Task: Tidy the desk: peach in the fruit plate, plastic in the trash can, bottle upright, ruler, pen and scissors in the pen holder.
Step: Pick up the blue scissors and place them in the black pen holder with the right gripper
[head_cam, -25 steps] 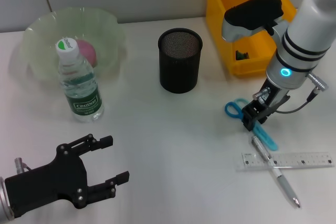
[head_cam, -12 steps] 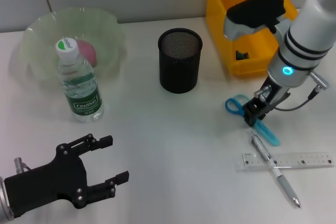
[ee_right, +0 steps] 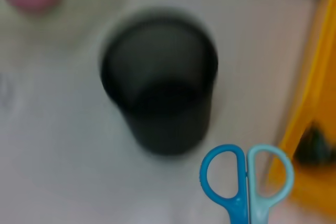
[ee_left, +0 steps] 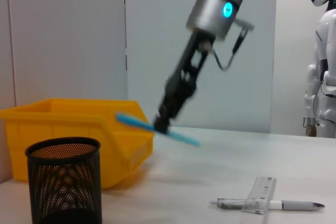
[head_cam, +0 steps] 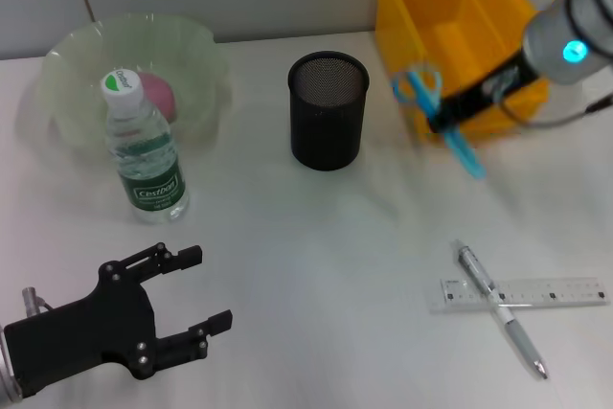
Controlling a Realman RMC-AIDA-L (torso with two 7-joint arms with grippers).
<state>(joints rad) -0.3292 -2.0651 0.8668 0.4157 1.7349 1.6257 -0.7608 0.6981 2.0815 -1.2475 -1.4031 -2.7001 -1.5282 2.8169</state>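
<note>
The right claw (head_cam: 448, 120) hung raised above the tabletop (head_cam: 316, 265), pinched on the scissors (head_cam: 441, 117); the left claw (head_cam: 196, 302) sat low near the front, fingers spread

Light is bright and even from overhead, so the white counter (head_cam: 316, 265) only shows soft, faint shadows, like under the pen holder (head_cam: 329, 112). No real glare. In the head view, the scissors (head_cam: 442, 120) at 2 o'clock are motion-smeared. The right wrist view is soft except for the scissors; the left wrist view smears the right pincer (ee_left: 163, 124).
</note>
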